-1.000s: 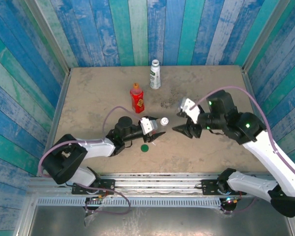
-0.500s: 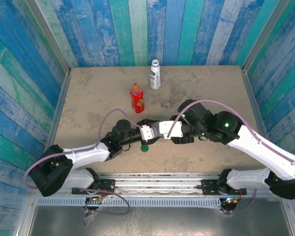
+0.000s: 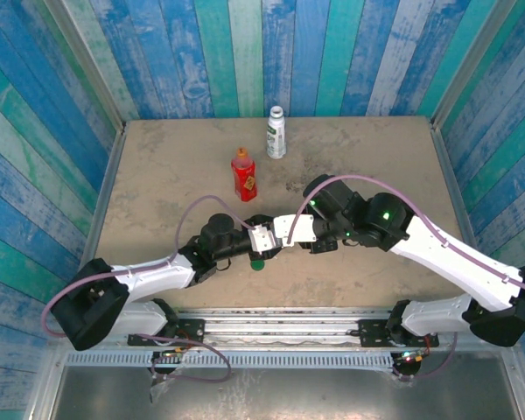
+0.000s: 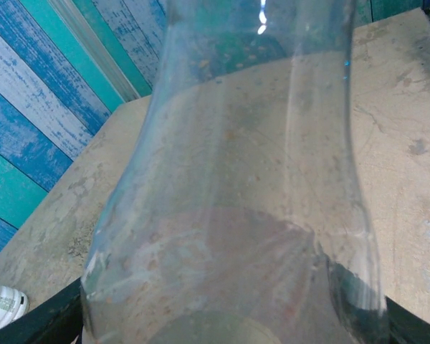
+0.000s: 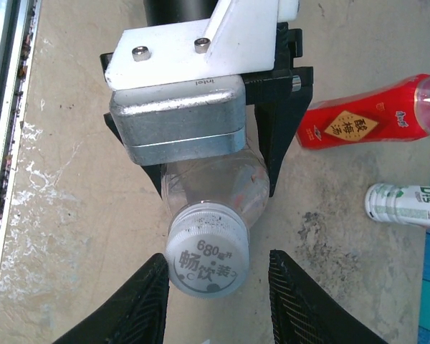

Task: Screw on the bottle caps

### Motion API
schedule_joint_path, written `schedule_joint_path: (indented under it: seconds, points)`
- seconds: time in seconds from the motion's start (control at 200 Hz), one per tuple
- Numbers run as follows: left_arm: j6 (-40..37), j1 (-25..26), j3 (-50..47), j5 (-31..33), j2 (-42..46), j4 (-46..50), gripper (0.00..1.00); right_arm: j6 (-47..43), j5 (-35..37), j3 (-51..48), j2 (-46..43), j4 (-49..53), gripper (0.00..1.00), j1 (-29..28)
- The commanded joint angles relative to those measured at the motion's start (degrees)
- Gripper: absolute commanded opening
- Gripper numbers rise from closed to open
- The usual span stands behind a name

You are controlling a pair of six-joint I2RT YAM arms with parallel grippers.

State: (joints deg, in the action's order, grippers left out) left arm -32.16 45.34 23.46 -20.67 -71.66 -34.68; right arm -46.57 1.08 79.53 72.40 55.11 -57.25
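My left gripper (image 5: 215, 179) is shut on a clear bottle (image 4: 236, 186), which is held nearly level well above the table and points toward the right arm. A pale grey-white cap (image 5: 206, 251) with printed characters sits on the bottle's neck. My right gripper (image 5: 218, 287) is open, one finger on each side of that cap. Its left finger (image 5: 140, 304) is at the cap's edge and its right finger (image 5: 308, 304) stands a little clear. In the top view the two grippers meet at mid-table (image 3: 278, 236). A dark green cap (image 3: 256, 262) lies on the table just in front of them.
A red bottle (image 3: 243, 175) with an orange cap stands behind the grippers. A white bottle with green print (image 3: 276, 133) stands near the back wall. Blue plank walls enclose the table on three sides, and a metal rail (image 3: 271, 313) runs along the near edge.
My right arm has swung left to the left gripper, and its jaws have narrowed around the cap. The left gripper with the bottle has shifted slightly.
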Motion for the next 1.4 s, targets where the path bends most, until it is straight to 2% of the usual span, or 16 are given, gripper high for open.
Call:
schedule_joint_path:
  seconds: [0.0, 0.566, 0.766, 0.851, 0.936, 0.986, 1.121, 1.177, 1.232, 1.327, 1.397]
  points:
    - [0.1, 0.3, 0.3, 0.2, 2.3, -0.1, 0.7, -0.2, -0.6, 0.7, 0.3, 0.6, 0.41, -0.4]
    - [1.0, 0.3, 0.1, 1.2, 2.0, -0.7, 0.7, -0.2, -2.6, 0.0, 1.5, 2.1, 0.35, -0.4]
    - [1.2, 0.3, 0.0, 1.2, 2.1, -0.9, 0.7, -0.9, -1.9, 0.0, 2.1, 2.4, 0.36, -0.4]
    - [1.2, 0.3, -0.1, 1.3, 2.1, -1.0, 0.7, -0.9, -1.8, 0.2, 2.4, 2.6, 0.32, -0.3]
    - [1.2, 0.3, -0.2, 1.6, 2.1, -1.3, 0.7, 0.1, -1.1, 0.5, 2.7, 2.6, 0.17, -0.4]
    - [1.5, 0.3, -0.3, 1.9, 2.1, -1.8, 0.7, 1.7, -0.5, 0.8, 3.1, 2.6, 0.16, -0.4]
    - [3.4, 0.3, 0.1, 4.5, 1.2, -5.4, 0.7, 10.2, 1.9, 0.9, 3.2, 1.8, 0.16, -0.4]
    - [4.1, 0.2, 0.6, 5.5, 0.5, -7.2, 0.7, 17.2, 3.8, -0.1, 2.7, -0.9, 0.16, 0.1]
    - [4.2, 0.3, 1.3, 6.1, 0.0, -8.5, 0.7, 26.2, 6.5, -1.0, 2.3, -3.7, 0.17, 0.3]
    - [4.2, 0.3, 2.3, 6.3, -2.6, -10.0, 0.7, 46.5, 10.1, -3.1, 2.0, -8.1, 0.14, 0.6]
    - [3.9, 0.2, 2.9, 6.4, -3.6, -10.1, 0.7, 61.8, 10.1, -4.1, 2.3, -9.5, 0.07, 0.6]
